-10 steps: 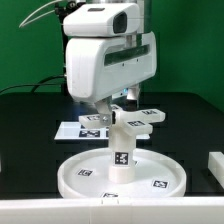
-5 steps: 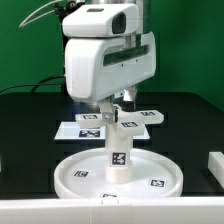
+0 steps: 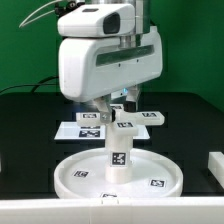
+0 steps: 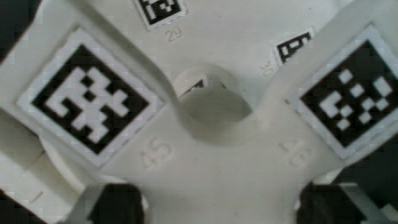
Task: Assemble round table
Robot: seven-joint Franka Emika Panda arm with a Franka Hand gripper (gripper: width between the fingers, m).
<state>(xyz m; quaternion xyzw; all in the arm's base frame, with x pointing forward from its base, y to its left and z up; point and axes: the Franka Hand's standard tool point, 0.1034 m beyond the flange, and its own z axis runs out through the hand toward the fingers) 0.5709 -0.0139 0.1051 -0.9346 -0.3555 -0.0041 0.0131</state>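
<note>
The large rimmed round disc [image 3: 75,180] lies flat on the black table at the front. The short thick cylinder leg [image 3: 118,158] stands upright in its middle, a tag facing the camera. My gripper [image 3: 116,110] is shut on the cross-shaped foot [image 3: 128,121] and holds it level just over the leg's top. I cannot tell whether foot and leg touch. In the wrist view the foot [image 4: 107,95] fills the picture, with its tags and the leg below showing between two arms. My gripper [image 4: 240,205] has dark fingers [image 4: 134,203] on both sides of the foot's hub, between its arms.
The marker board [image 3: 82,131] lies flat on the table behind the disc, partly hidden by the foot and the arm. A plain white block [image 3: 215,166] sits at the exterior view's right edge. A green wall stands behind the table.
The gripper with the foot has turned slightly. The disc and leg have shifted slightly toward the exterior view's left.
</note>
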